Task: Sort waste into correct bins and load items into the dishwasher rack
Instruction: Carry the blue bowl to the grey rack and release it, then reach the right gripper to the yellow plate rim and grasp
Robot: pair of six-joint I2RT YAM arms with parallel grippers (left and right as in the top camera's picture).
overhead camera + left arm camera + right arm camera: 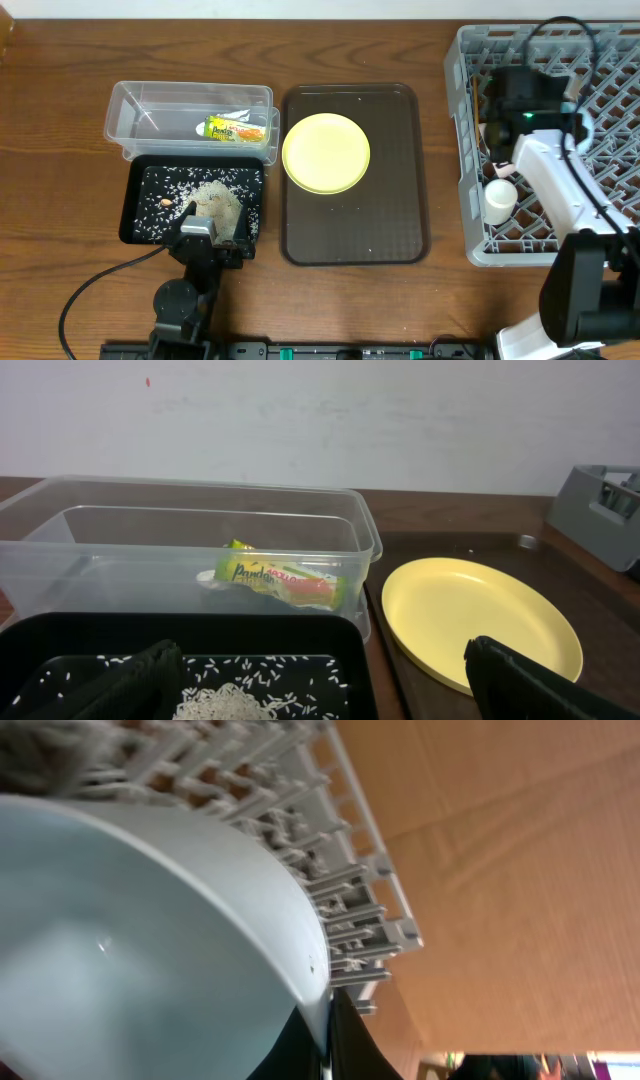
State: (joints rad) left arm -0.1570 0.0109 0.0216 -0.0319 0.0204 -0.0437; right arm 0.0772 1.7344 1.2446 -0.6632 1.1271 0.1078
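Observation:
The green-and-orange wrapper point(237, 129) lies in the clear tub point(135, 100) and also shows in the left wrist view point(285, 581). Rice point(215, 195) lies piled and scattered in the black tray point(135, 215). My left gripper point(330, 695) is open and empty, low over the tray's front edge. The yellow plate point(326, 152) lies on the brown tray. My right gripper point(328, 1030) is shut on the rim of a light blue bowl point(130, 950), held over the grey rack point(470, 150). A white cup point(498, 201) stands in the rack. The chopsticks and the white bowl are not visible.
The brown serving tray point(400, 200) lies mid-table between the bins and the rack. The right arm point(560, 190) stretches over the rack's left half. A black cable point(95, 285) runs across the table at the front left.

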